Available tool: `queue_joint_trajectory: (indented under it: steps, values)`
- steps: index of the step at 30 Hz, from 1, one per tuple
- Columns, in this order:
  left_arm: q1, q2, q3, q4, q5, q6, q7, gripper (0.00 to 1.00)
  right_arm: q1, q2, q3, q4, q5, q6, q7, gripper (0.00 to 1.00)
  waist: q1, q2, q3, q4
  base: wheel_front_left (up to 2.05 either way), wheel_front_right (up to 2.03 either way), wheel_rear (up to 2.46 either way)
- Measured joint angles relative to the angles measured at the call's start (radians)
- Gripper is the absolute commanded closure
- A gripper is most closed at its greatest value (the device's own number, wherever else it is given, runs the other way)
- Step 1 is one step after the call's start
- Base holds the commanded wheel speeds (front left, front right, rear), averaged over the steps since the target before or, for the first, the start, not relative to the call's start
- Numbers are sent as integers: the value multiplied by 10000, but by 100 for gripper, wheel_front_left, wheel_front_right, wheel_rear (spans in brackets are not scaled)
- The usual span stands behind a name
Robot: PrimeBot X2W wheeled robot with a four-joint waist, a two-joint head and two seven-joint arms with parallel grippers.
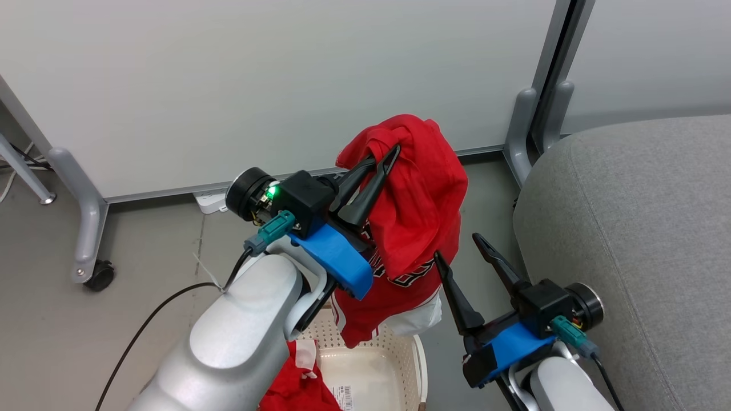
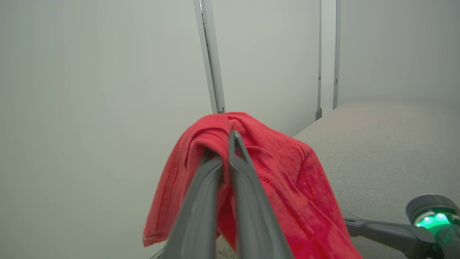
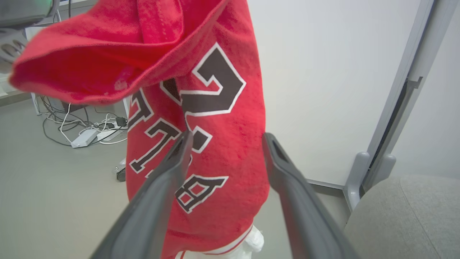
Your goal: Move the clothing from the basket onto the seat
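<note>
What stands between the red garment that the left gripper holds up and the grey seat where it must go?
The right gripper, jaws open, stands between the hanging garment and the seat, beside the garment's lower part. The left gripper is shut on the garment's top. Nothing else visible blocks the way.
</note>
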Motion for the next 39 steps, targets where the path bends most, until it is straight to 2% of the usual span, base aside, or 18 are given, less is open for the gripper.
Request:
queue_joint_trajectory:
  steps: [7,22,23,24,25,39]
  values:
    - [-174,-23,-127,-194,15,31,19,100,-1190,-23,581,861,-357,0,0,0,0,0,253,73,0,0,0]
    - [-487,-201,-447,-568,17,33,86,100,-3000,69,621,2815,-1498,0,-2,0,1,1,688,354,0,0,0]
    - [-503,-201,-451,-568,17,31,86,100,-3082,77,608,2884,-1494,0,0,63,1,0,714,362,0,0,0]
    - [-513,-199,-456,-568,15,31,86,100,-3154,79,629,2951,-1475,0,0,85,1,0,736,366,0,0,0]
    - [-518,-201,-470,-562,13,31,86,100,-3204,81,685,2984,-1381,0,-2,100,1,0,749,374,0,0,0]
    - [-575,-184,-512,-370,-77,33,40,100,-3367,92,1028,3026,-614,0,0,100,1,1,712,275,0,0,0]
